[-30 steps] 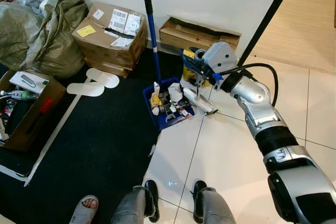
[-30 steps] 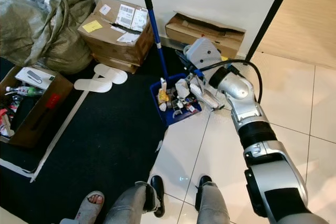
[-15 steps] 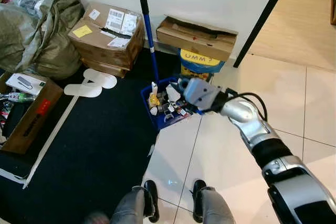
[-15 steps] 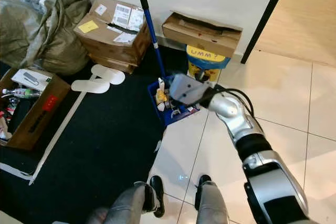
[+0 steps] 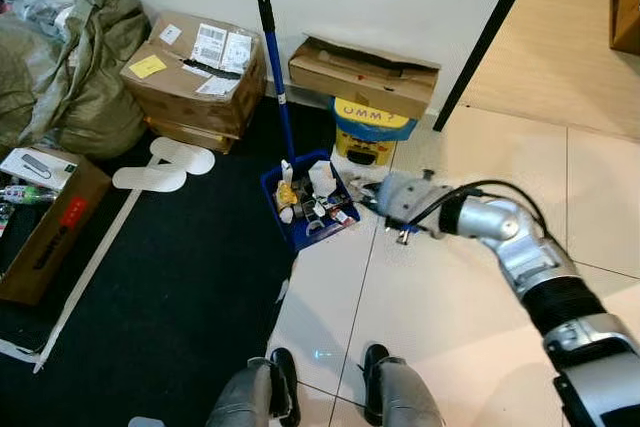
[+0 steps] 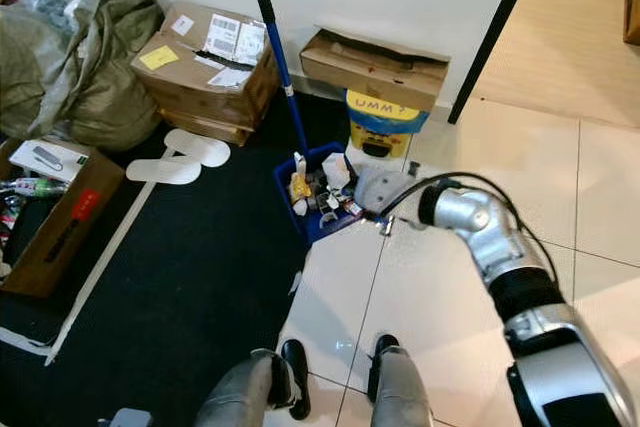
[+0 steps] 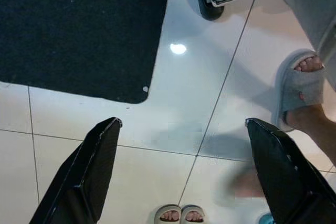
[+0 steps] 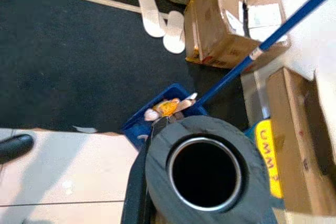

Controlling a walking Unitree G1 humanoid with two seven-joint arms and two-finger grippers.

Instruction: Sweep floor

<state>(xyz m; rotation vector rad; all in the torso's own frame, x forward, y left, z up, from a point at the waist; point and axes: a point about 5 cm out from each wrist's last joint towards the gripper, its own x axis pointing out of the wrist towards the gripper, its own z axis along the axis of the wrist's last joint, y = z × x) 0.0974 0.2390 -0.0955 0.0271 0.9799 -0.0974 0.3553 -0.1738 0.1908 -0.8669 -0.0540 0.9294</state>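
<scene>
With the right arm stretched out low over the tiles, the right gripper (image 5: pixel 395 209) sits just beside the open lip of the blue dustpan (image 5: pixel 300 232). The pan lies on the edge of the black carpet (image 5: pixel 180 277), already loaded with small litter. Its long blue handle (image 5: pixel 272 67) stands up toward the wall.

My read of the step is working debris into the pan. To do it well:
- I'd keep the wrist low and come in from the tile side, pushing toward the pan mouth and not across it.
- I'd avoid knocking the handle, because the pan looks light and could pivot or spill.
- There's a pale scrap (image 5: pixel 283 290) at the carpet edge, well short of the pan. It still needs collecting.

In the right wrist view, a grey tube end with a dark bore (image 8: pixel 205 171) sits right in front of the lens, against one black finger (image 8: pixel 136 182). The fingers are clamped on it.

The left gripper (image 7: pixel 184 124) hangs idle with its fingers spread wide over bare tile, holding nothing. A person's sandalled foot (image 7: pixel 307 85) is nearby.
</scene>
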